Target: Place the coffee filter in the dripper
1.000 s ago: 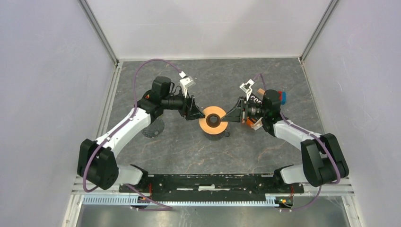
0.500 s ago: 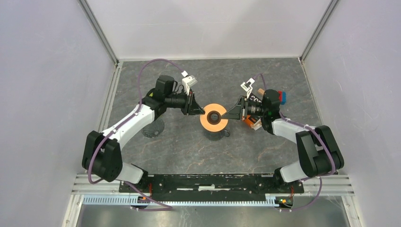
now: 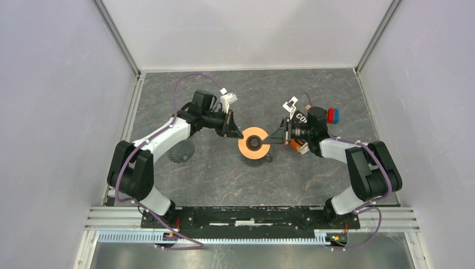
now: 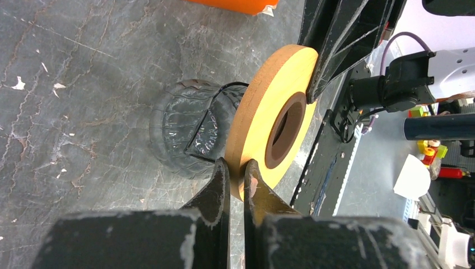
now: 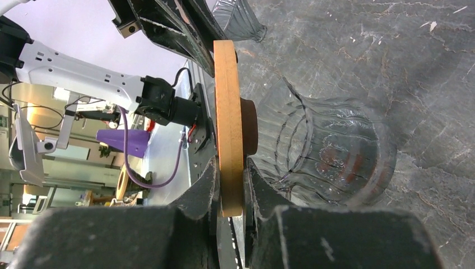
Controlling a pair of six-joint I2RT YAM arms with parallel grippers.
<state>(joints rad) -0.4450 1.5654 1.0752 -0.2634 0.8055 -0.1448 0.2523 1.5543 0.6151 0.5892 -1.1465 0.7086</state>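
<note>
Progress: early, nothing placed | thin white paper coffee filter: not in view | small dark-grey ribbed dripper (image 3: 180, 151): on the table beside the left arm | right gripper (image 5: 229, 174): clamped on the flat tan disc (image 3: 253, 143) over the ribbed clear cup (image 5: 330, 151) | left gripper (image 4: 235, 171): jaws closed at the disc's opposite rim | Left: fetch the filter, seat it.

Flat round tan disc (image 3: 253, 143) with dark centre, held in the air over the mouth of a see-through cup (image 5: 336, 151), orange box (image 4: 235, 4) lying just beside them, grey marbled surface (image 3: 224, 179) carrying everything, white walls (image 3: 246, 33) enclosing it.
</note>
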